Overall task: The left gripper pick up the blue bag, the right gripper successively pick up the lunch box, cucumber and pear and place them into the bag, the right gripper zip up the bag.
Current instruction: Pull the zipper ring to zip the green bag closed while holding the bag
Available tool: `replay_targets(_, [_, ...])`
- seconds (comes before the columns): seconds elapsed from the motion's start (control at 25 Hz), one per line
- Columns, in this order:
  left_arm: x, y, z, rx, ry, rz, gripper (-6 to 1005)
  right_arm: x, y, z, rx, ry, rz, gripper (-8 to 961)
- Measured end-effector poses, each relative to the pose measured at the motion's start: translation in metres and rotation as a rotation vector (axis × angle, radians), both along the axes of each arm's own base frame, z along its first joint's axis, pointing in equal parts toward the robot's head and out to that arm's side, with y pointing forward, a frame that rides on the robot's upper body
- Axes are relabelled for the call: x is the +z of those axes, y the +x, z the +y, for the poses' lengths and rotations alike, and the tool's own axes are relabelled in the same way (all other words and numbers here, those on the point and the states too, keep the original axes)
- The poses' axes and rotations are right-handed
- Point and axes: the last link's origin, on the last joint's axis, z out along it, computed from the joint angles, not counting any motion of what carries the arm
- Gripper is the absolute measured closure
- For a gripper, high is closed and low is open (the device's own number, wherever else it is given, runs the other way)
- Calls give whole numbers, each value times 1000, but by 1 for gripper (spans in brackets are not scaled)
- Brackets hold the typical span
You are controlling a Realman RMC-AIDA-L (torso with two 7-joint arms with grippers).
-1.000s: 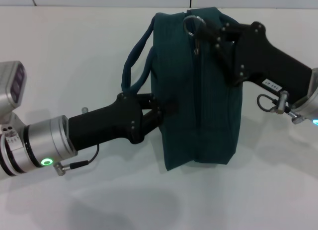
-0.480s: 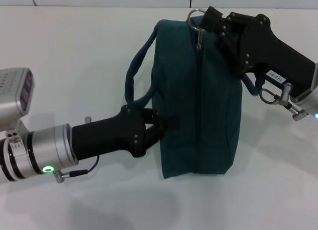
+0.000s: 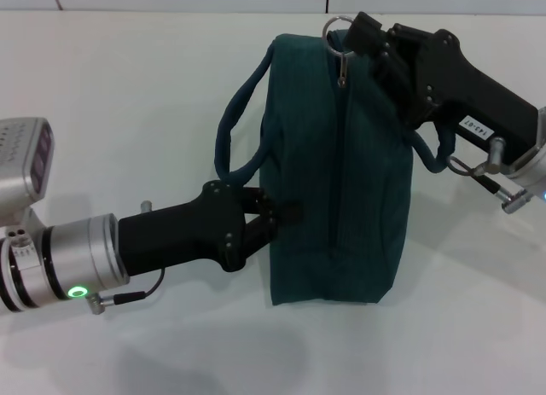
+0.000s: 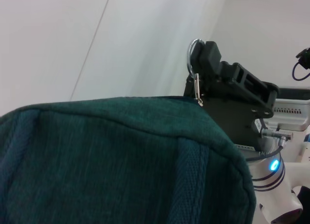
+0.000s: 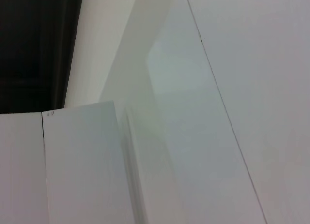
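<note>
Since a second ago the blue bag (image 3: 337,169) has swung more upright and shifted slightly, its far end now tucked under the right tool (image 3: 358,38), which has carried the ring pull (image 3: 335,26) from just inside the bag's far edge out to that edge; over the last half second little has changed beyond a small settling of the bag and left arm.

The bag is the largest thing here, standing on the white worktop (image 3: 128,88) with its zipper line running closed along the whole top seam in the head view. One loop handle (image 3: 235,126) arches off its left side, the other (image 3: 426,156) shows under the right arm. The lunch box, cucumber and pear are nowhere visible; I judge they are inside.

The left tool (image 3: 277,216) is pressed against the bag's left wall, apparently pinched on fabric, though the contact is too dark to be sure. The right tool is clamped on the ring pull at the bag's far end, as the left wrist view (image 4: 193,52) confirms.

The zipping step looks essentially finished. The next move calls for keeping the right tool's hold on the pull without tipping the bag.
</note>
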Motion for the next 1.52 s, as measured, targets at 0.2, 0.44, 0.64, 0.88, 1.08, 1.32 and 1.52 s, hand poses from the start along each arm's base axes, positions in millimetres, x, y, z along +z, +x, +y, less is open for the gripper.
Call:
replay_targets(0.2, [1, -1, 0, -4, 3, 3, 937, 0, 1, -1, -9, -13, 8, 888])
replay_targets(0.44, [6, -2, -2, -28, -7, 11, 938, 1, 2, 0, -22, -7, 20, 886])
replay_targets(0.64, [9, -3, -7, -69, -21, 29, 938, 2, 4, 2, -37, 2, 20, 885])
replay_targets(0.88, [10, -3, -11, -89, -36, 27, 938, 0, 6, 4, -59, 8, 2, 884])
replay_targets(1.08, [12, -5, -15, -100, -45, 24, 938, -1, 10, 6, -76, 9, -11, 883])
replay_targets(1.32, [15, -9, -22, -115, -54, 24, 938, -1, 10, 7, -83, 12, -15, 881])
replay_targets(1.52, [16, -9, -30, -152, -94, 21, 938, -2, 12, 10, -102, 16, -25, 880])
